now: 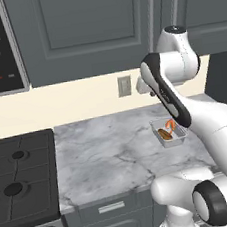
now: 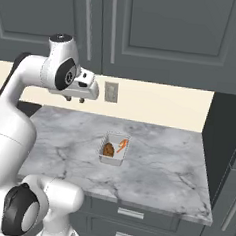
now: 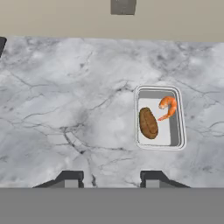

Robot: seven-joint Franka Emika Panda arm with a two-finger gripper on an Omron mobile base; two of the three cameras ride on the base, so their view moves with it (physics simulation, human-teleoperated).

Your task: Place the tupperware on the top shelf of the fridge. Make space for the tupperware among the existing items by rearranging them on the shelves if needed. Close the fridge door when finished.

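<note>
A grey marble counter (image 2: 157, 158) runs beneath dark cabinets (image 2: 162, 33), with a black stove (image 1: 20, 177) at its left end. The white robot arm (image 1: 173, 93) is raised above the counter. Its claw (image 3: 113, 178) hangs high with fingers spread, pinching nothing. The tupperware (image 3: 158, 117), a shallow open tray holding a brown patty (image 3: 148, 123) and an orange shrimp (image 3: 168, 106), sits untouched on the counter. Judging by this, nothing is done yet: grasping, shelving and door-closing all remain.
</note>
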